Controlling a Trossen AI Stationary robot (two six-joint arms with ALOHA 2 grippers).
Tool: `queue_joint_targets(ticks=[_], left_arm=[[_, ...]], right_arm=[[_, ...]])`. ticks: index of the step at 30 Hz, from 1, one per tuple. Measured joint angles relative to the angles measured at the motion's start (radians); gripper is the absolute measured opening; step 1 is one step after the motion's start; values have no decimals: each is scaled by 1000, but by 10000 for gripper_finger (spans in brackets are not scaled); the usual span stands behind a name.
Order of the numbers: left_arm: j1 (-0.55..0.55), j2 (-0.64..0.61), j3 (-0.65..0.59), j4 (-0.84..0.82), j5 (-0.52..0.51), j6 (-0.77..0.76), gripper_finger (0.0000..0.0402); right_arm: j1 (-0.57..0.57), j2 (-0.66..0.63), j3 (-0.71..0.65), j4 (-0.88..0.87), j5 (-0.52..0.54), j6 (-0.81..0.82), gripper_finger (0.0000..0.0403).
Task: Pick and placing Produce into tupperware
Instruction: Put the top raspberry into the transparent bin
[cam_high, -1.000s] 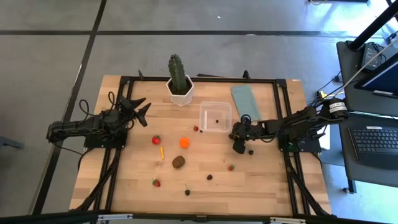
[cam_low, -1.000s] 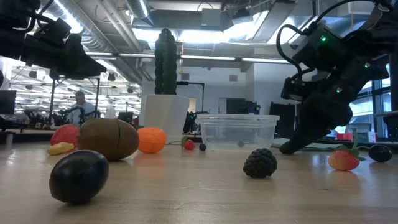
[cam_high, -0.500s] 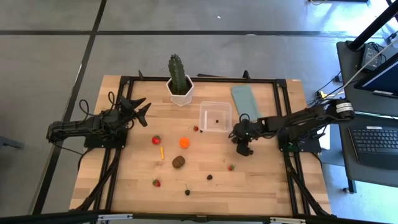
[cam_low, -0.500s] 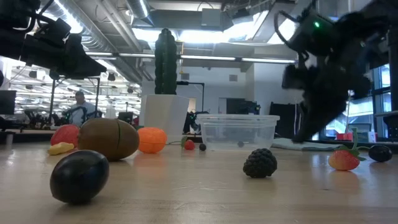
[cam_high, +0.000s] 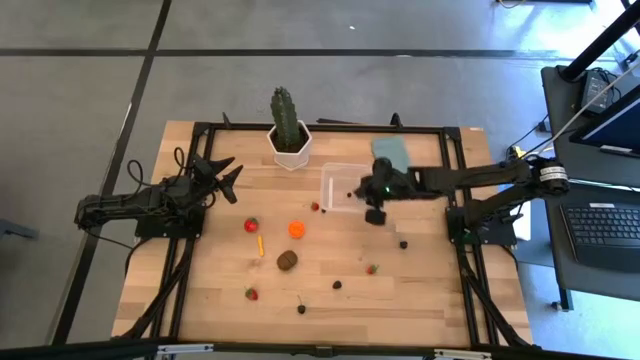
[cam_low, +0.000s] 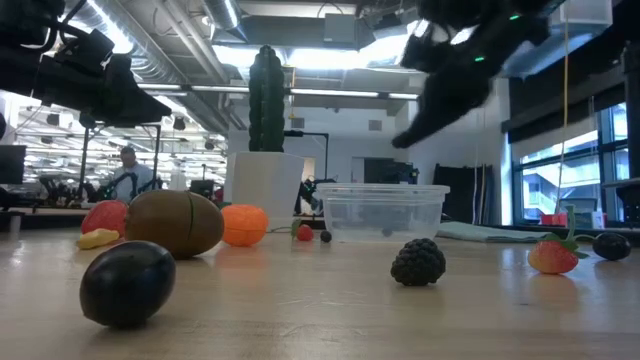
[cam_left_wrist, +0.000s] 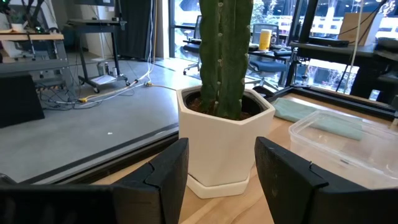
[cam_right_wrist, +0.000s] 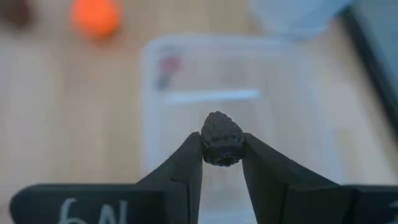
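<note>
Black and knobbly, the berry (cam_right_wrist: 222, 139) sits pinched between the right tool's (cam_right_wrist: 222, 163) fingertips, poised over the tub (cam_high: 345, 187). It looks tiny, light and hard; the bumps give the pads some bite, though a grip this near the tips could let it pop out. The left tool (cam_left_wrist: 216, 172) waits, spread open, facing the cactus (cam_left_wrist: 226, 56). The pale wood bench (cam_high: 215, 290) is flat, and the strawberries (cam_high: 251, 225) and other fruit lie well apart beside the tub. Beyond, an open workshop with desks.
</note>
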Motion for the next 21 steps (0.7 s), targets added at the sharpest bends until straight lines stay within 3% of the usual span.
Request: queue_joint_targets(ticks=[6, 15, 21], left_arm=[[0, 0, 0, 0, 0, -1, 176], [0, 0, 0, 0, 0, -2, 176], [0, 0, 0, 0, 0, -2, 176]], right_arm=[[-103, 126, 79, 3, -117, 121, 100], [-158, 349, 262, -196, -233, 179, 101], [-160, 454, 354, -257, -234, 173, 101]])
